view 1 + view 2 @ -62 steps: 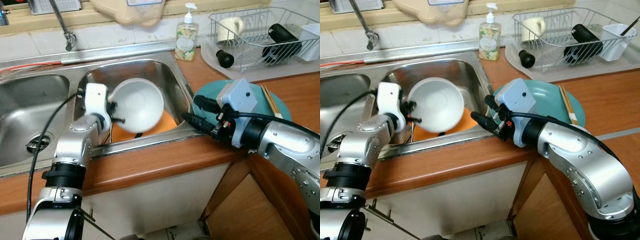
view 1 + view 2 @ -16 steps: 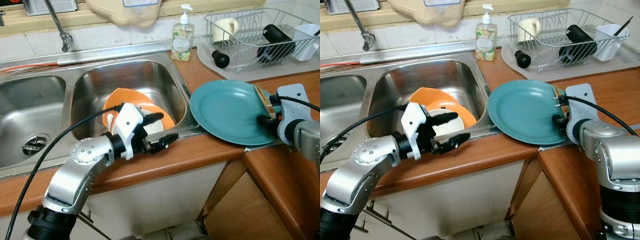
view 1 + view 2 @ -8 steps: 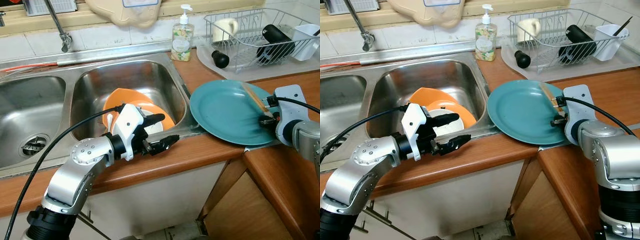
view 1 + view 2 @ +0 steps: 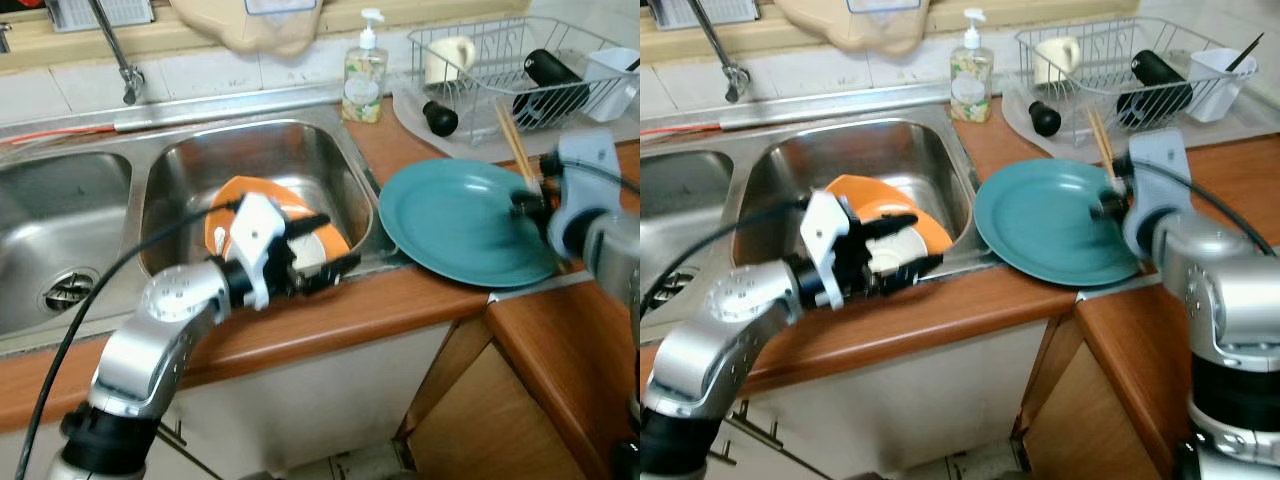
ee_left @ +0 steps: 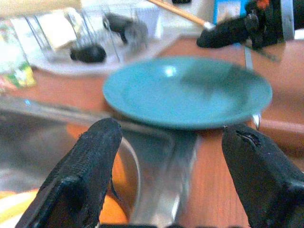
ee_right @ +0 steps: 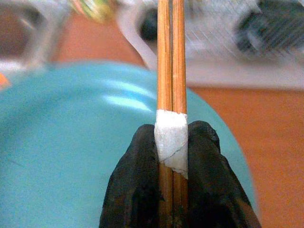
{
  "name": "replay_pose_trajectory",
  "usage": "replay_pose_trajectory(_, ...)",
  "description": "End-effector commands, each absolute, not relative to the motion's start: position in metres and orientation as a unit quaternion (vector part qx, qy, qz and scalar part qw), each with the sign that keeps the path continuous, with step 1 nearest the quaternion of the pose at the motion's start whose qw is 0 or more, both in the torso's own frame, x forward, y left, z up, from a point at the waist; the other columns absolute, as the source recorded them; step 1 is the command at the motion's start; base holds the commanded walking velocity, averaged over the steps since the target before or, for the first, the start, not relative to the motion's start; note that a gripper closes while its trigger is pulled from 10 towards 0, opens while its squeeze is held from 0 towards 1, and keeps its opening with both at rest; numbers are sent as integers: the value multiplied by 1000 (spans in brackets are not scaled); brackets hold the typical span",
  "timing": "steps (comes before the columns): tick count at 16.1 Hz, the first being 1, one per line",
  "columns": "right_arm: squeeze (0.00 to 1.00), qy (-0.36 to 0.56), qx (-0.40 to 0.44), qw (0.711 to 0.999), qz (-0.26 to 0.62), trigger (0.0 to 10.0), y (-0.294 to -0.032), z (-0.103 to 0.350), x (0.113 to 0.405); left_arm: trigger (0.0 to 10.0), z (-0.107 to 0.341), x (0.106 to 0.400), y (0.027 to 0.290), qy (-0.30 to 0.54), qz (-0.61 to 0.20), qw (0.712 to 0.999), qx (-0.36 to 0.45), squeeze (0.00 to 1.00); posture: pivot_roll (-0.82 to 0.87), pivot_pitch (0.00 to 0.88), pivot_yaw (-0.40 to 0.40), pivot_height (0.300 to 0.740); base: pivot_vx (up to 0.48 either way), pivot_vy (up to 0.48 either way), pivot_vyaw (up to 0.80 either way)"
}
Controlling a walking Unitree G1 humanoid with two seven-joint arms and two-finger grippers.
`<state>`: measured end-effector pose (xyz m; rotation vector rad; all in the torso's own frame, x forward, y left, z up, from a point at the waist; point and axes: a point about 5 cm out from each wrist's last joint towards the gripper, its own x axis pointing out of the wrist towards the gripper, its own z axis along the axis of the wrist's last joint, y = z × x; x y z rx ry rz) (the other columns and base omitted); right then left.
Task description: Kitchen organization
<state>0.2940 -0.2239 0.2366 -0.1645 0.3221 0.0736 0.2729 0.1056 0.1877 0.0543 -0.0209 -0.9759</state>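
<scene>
Right gripper (image 6: 172, 142) clenched on chopsticks (image 4: 1101, 143), raised over teal plate (image 4: 1045, 222); likely next into drying rack (image 4: 1130, 70). Left gripper (image 5: 171, 156) open, idle above sink (image 4: 260, 160).

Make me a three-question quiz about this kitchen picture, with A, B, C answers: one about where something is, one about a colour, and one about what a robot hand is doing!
1. Where is the soap bottle?
A. On the counter behind the sink
B. Inside the dish rack
C. On the big plate

2. What colour is the big plate on the counter?
A. Orange
B. White
C. Teal

3. What is the right gripper doing?
A. Hanging open with nothing in it
B. Pinching a pair of chopsticks
C. Holding a mug

Answers:
1. A, the bottle stands at the back edge between the sink and the dish rack.
2. C, the plate is teal; the orange dishes lie in the sink.
3. B, the right wrist view shows both black fingers closed on the chopsticks, held above the plate.
</scene>
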Motion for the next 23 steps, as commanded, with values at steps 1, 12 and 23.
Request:
replay_pose_trajectory(1, 0, 112, -69, 988, 77, 0, -214, 252, 293, 10000, 195, 279, 108, -21, -460, 888, 4, 0, -195, 0, 60, 740, 0, 0, 0)
replay_pose_trajectory(12, 0, -4, -54, 931, 362, 0, -142, 258, 262, 10000, 220, 287, 91, -52, -490, 832, -256, 0, -186, 0, 61, 740, 0, 0, 0)
replay_pose_trajectory(23, 0, -1, -77, 896, 438, 0, -120, 246, 244, 0, 225, 294, 80, -31, -517, 759, -395, 0, -189, 0, 99, 740, 0, 0, 0)
